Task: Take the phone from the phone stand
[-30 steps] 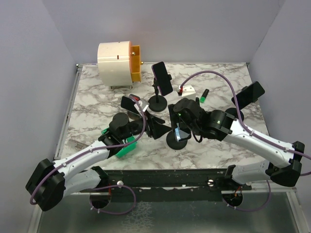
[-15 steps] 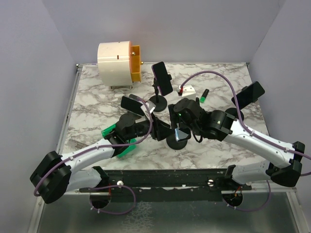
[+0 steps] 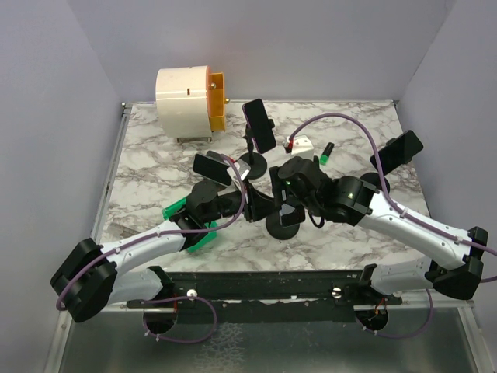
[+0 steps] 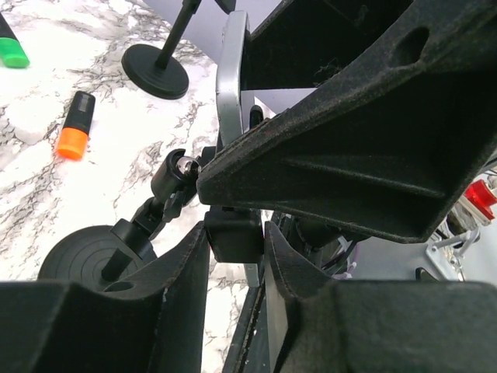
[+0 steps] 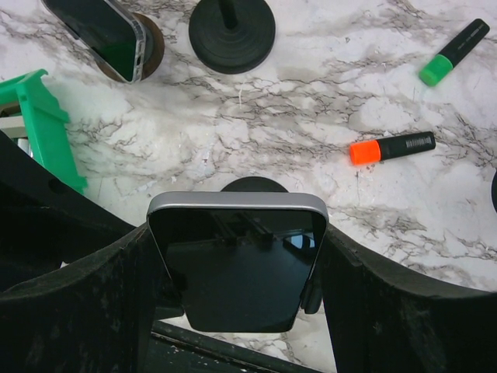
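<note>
At the middle of the white-veined marble table (image 3: 147, 179), the silver-rimmed black phone (image 5: 233, 272) sits in the black round-based phone stand (image 4: 144, 217), not yet lifted out. The right gripper (image 5: 237, 233) clasps the phone by its two side edges, jaws wide across it. The left gripper (image 4: 237, 260) holds its jaws narrow about the stand's black holder block (image 4: 235, 233); whether they press on it I cannot tell. The holds look nearly set, and pulling the phone free is left. Upward the way looks open. Sideways it is tight: a second black stand base (image 5: 231, 35) lies near, with an orange-capped marker (image 5: 392, 146) and a green plastic bracket (image 5: 43, 124) on opposite sides.
</note>
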`<state>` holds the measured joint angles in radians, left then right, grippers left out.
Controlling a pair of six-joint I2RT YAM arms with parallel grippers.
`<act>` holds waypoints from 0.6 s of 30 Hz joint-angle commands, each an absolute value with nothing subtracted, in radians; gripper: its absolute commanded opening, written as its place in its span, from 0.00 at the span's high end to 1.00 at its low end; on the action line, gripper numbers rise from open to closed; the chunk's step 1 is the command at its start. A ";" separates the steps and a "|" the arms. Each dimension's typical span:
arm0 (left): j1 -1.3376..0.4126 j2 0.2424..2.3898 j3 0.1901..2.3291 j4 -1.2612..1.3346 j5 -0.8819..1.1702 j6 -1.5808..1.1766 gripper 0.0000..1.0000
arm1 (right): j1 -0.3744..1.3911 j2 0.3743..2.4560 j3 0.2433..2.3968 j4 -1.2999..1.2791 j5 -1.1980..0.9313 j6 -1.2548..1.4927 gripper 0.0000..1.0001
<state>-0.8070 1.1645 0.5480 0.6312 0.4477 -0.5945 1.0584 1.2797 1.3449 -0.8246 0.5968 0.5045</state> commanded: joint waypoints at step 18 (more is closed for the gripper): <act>-0.814 1.163 0.536 0.692 0.437 -0.598 1.00 | 1.053 1.210 1.370 -0.931 0.543 0.513 0.00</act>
